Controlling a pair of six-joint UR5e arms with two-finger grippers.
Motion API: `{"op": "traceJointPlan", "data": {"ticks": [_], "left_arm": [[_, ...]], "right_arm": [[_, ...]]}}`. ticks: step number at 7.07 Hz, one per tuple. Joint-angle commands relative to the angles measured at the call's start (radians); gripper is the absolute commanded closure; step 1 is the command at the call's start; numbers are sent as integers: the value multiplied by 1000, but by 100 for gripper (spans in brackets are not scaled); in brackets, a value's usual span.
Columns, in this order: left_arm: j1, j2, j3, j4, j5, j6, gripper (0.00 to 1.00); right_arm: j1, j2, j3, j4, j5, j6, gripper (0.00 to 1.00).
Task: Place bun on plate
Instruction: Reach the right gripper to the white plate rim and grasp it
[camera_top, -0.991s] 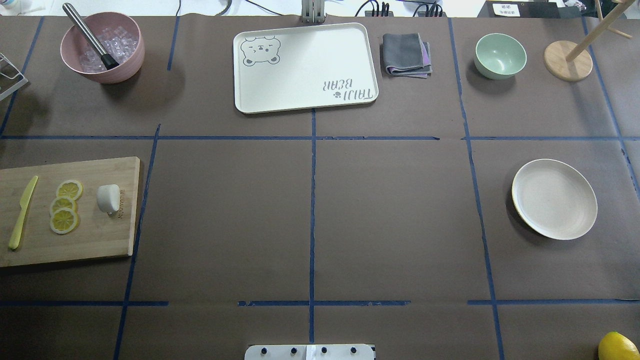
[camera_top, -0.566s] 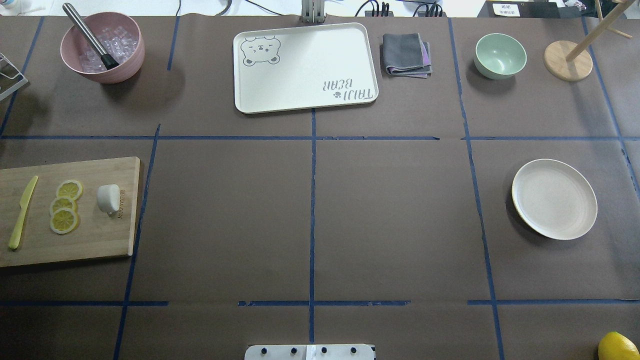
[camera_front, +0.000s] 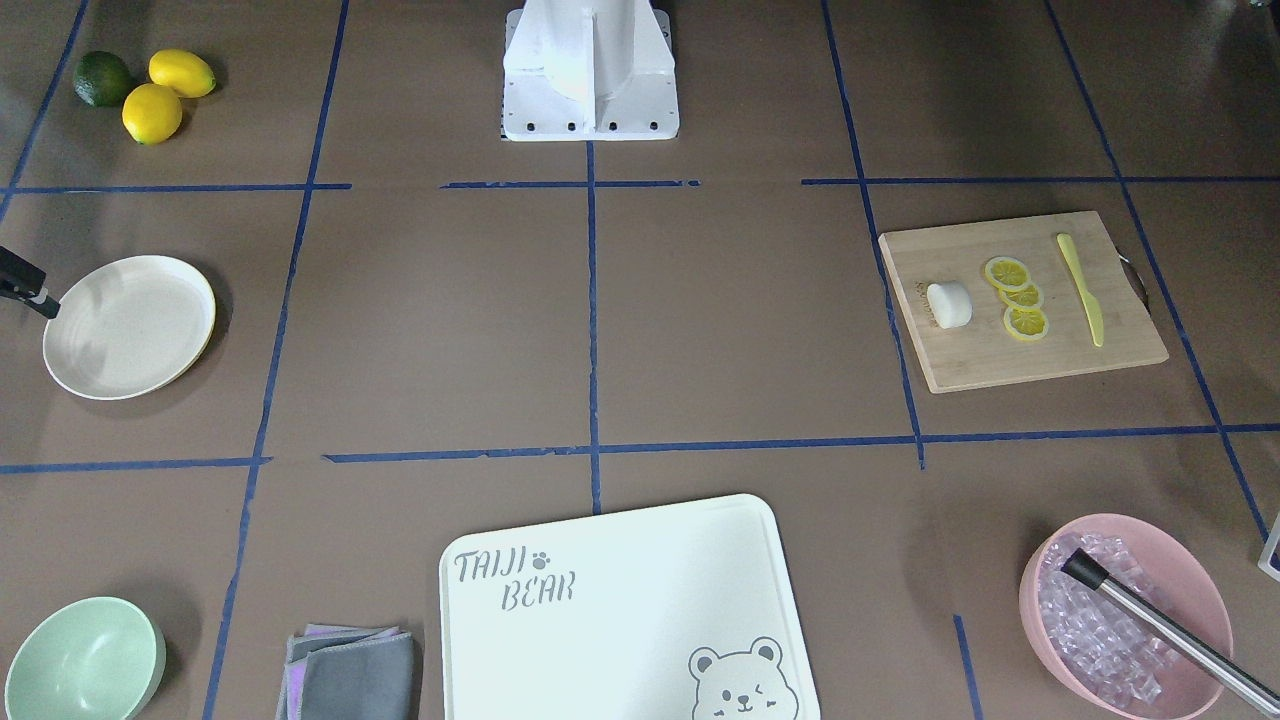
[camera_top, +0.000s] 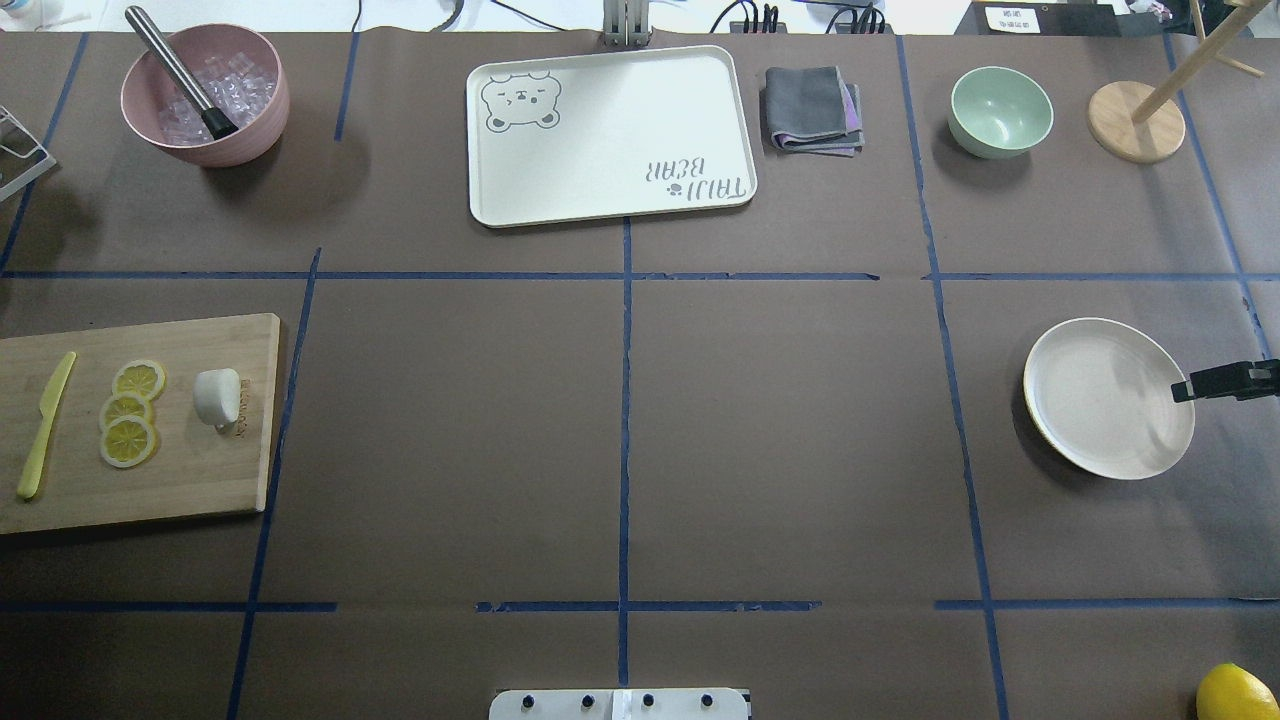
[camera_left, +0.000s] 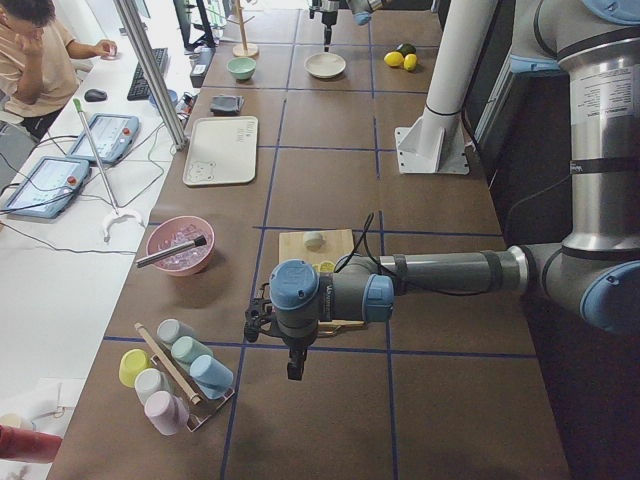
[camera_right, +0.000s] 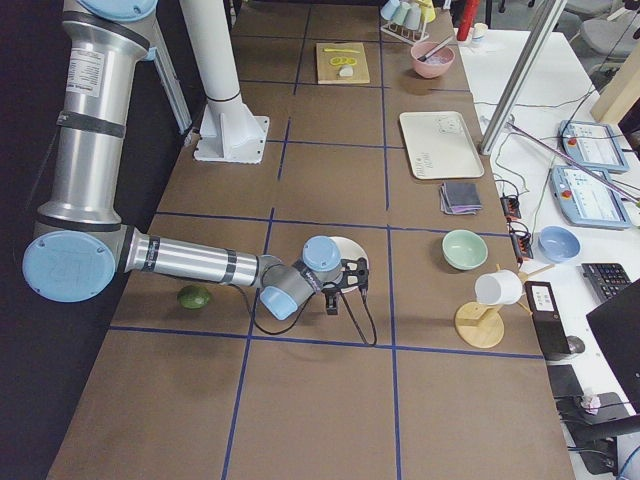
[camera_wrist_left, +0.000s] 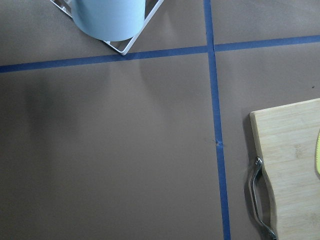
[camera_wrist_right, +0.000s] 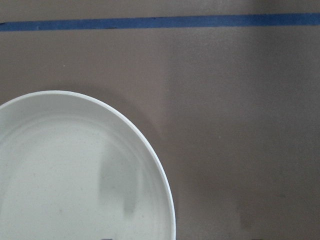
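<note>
Overhead exterior, bun (camera_top: 217, 396) on board (camera_top: 200, 480) (plate (camera_top: 1100, 400) well apart)

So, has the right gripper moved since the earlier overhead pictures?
Yes. It was out of view then; now the right gripper has come in from the right edge, over the rim of the plate.

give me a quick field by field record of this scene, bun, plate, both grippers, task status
bun: lies on the wooden cutting board, beside the lemon slices; nothing grips it
plate: empty, on the robot's right side of the table
right gripper: tip over the plate's outer rim, holds nothing visible; wide open
left gripper: points down above the table near the cutting board's handle end; seen only from the side, state unclear
task status: bun not yet on plate
</note>
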Motion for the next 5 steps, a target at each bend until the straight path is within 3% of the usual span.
{"op": "traceJointPlan", "data": {"ticks": [1, 2, 3, 5], "left_arm": [[-1, 1, 1, 1, 0, 0, 0], [-1, 1, 1, 1, 0, 0, 0], [-1, 1, 1, 1, 0, 0, 0], [1, 1, 3, 1, 0, 0, 0]], "right_arm": [[-38, -4, -1, 10, -15, 20, 47], [-36, -10, 5, 15, -9, 17, 94], [-36, -10, 7, 29, -9, 17, 100], [-36, -10, 5, 29, -9, 17, 100]]}}
